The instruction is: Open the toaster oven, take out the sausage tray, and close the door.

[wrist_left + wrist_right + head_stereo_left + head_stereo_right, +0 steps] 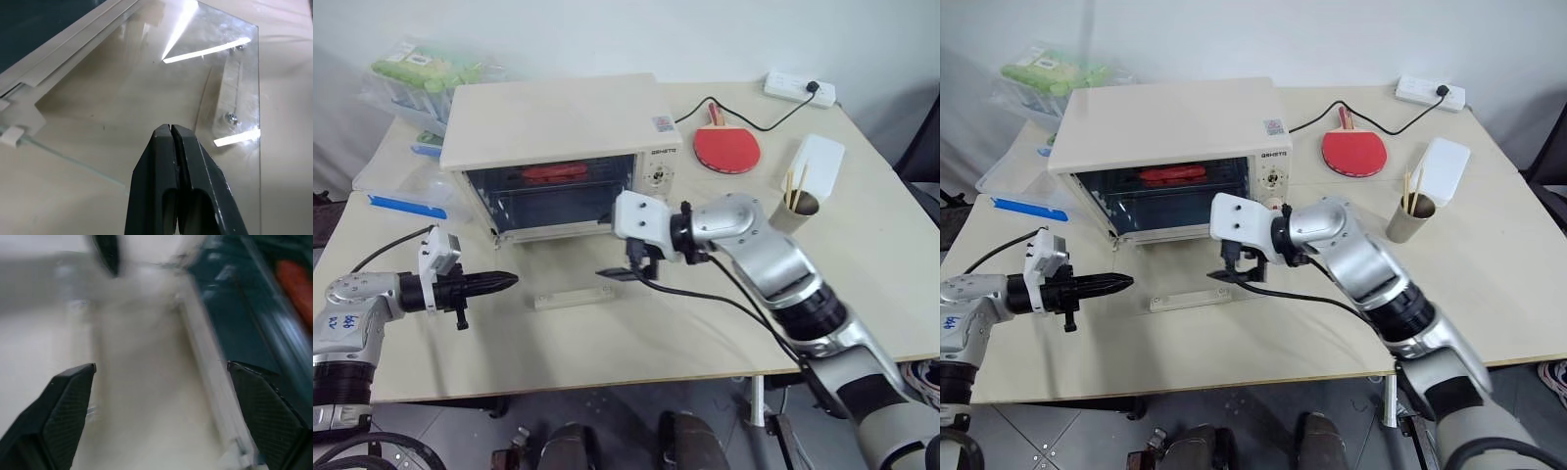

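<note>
The cream-white toaster oven (553,122) stands at the back of the table. Its glass door (146,88) is folded down flat in front, with the bar handle (570,297) resting near the table. Inside, a red sausage (553,173) lies high in the cavity; the sausage tray under it is hard to make out. My left gripper (509,282) is shut and empty, pointing at the door's left edge from just beside it. My right gripper (625,266) is open over the door's right side, close to the oven's mouth, with nothing between its fingers.
A red paddle (724,147), a power strip (800,88) and its cable lie at the back right. A paper cup of sticks (795,208) and a white box (818,162) stand right of the oven. Plastic packs (421,78) and a blue-edged container (406,201) crowd the left.
</note>
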Motion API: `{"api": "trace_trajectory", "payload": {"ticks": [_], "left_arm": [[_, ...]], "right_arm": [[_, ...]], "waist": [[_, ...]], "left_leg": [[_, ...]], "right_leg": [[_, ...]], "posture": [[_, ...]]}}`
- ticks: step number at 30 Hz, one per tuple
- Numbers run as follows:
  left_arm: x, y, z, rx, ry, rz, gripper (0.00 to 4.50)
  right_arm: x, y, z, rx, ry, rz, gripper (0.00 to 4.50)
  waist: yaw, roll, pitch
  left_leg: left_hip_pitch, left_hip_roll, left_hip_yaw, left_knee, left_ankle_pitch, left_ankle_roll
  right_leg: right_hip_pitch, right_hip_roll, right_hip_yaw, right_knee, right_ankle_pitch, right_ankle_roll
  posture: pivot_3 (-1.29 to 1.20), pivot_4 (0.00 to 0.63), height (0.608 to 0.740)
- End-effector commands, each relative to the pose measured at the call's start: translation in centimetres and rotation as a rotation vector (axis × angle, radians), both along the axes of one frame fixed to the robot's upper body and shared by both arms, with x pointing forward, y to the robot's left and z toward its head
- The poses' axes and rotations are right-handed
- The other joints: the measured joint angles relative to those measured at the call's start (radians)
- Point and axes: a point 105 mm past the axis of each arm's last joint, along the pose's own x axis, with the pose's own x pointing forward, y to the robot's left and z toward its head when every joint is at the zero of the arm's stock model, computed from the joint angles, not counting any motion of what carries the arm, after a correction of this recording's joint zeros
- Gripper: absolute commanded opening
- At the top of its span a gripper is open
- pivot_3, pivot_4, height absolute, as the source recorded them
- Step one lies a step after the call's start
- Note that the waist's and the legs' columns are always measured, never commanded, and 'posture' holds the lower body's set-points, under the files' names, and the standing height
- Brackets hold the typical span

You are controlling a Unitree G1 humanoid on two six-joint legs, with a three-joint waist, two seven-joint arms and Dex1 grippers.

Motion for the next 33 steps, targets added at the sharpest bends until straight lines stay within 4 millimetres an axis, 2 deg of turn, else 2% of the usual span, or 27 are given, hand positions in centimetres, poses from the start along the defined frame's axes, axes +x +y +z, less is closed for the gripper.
{"api": "trace_trajectory", "payload": {"ticks": [1, 7, 12, 15, 19, 24, 26, 29, 31, 33], "left_arm": [[-0.9, -0.1, -0.7, -0.002, -0.026, 0.032, 0.04], [-1.3, 0.3, 0.2, -0.075, -0.154, 0.148, 0.04], [-1.9, 0.5, 2.8, -0.259, -0.306, 0.268, 0.04], [-2.8, 0.8, 4.0, -0.378, -0.364, 0.337, 0.04], [-3.8, 0.9, 4.0, -0.465, -0.343, 0.394, 0.04], [-4.8, 1.1, 3.1, -0.575, -0.306, 0.492, 0.04], [-5.1, 1.0, 3.0, -0.611, -0.29, 0.507, 0.04], [-5.2, 1.4, 3.3, -0.676, -0.285, 0.55, 0.04], [-5.4, 1.5, 3.3, -0.696, -0.278, 0.567, 0.04], [-5.5, 1.5, 3.3, -0.709, -0.273, 0.577, 0.04]], "right_arm": [[0.9, 1.4, 1.2, 0.092, -0.032, -0.073, 4.5], [1.3, 2.6, 1.4, 0.205, 0.03, -0.151, 4.5], [1.4, 3.4, 1.3, 0.371, 0.225, -0.242, 4.5], [2.3, 3.4, 1.5, 0.372, 0.164, -0.314, 4.5], [2.5, 3.6, 1.3, 0.333, 0.095, -0.303, 4.5], [1.8, 4.7, 1.3, 0.389, 0.181, -0.275, 4.5], [2.2, 4.8, 1.0, 0.295, 0.004, -0.283, 4.5], [2.5, 5.1, 1.6, 0.279, -0.109, -0.28, 4.5], [2.0, 5.6, 1.7, 0.321, -0.055, -0.252, 4.5], [1.9, 5.9, 1.9, 0.411, 0.086, -0.279, 4.5]], "waist": [[-0.002, 0.001, 0.0], [-0.003, 0.001, 0.0], [-0.008, 0.0, 0.0], [-0.014, 0.0, 0.0], [-0.02, 0.0, 0.0], [-0.024, 0.0, 0.0], [-0.023, 0.0, 0.0], [-0.02, 0.0, 0.0], [-0.019, 0.0, 0.0], [-0.02, 0.0, 0.0]], "left_leg": [[0.0, 0.0, 0.0, 0.0, 0.0, 0.0], [0.0, 0.0, -0.001, 0.0, 0.0, 0.0], [0.0, 0.001, -0.002, 0.0, 0.0, 0.0], [-0.001, 0.001, -0.002, -0.001, 0.0, 0.0], [0.0, 0.001, -0.004, -0.001, 0.0, -0.001], [0.001, 0.001, -0.01, -0.002, 0.0, -0.001], [0.001, 0.001, -0.012, -0.002, 0.0, -0.001], [0.001, 0.001, -0.012, -0.001, -0.001, -0.001], [0.0, 0.001, -0.012, -0.001, -0.001, -0.001], [0.0, 0.001, -0.012, -0.001, -0.001, -0.001]], "right_leg": [[0.0, 0.0, 0.0, 0.0, 0.0, 0.0], [0.0, 0.0, 0.0, 0.0, 0.0, 0.0], [0.0, 0.0, 0.0, 0.001, 0.0, 0.0], [0.0, 0.0, 0.0, 0.0, 0.0, 0.0], [0.001, 0.0, 0.0, 0.0, 0.0, 0.0], [0.001, 0.001, 0.0, 0.0, 0.0, 0.0], [0.001, 0.001, 0.0, 0.0, 0.0, 0.0], [0.001, 0.001, 0.0, 0.0, 0.0, 0.0], [0.002, 0.001, 0.0, -0.001, 0.0, 0.0], [0.002, 0.001, 0.0, 0.0, 0.0, 0.0]], "posture": [[0.0, 0.15, 0.74], [0.0, 0.15, 0.74], [0.0, 0.15, 0.74], [0.0, 0.15, 0.74], [0.0, 0.15, 0.74], [0.0, 0.15, 0.74], [0.0, 0.15, 0.74], [0.0, 0.15, 0.74], [0.0, 0.15, 0.74], [0.0, 0.15, 0.74]]}}
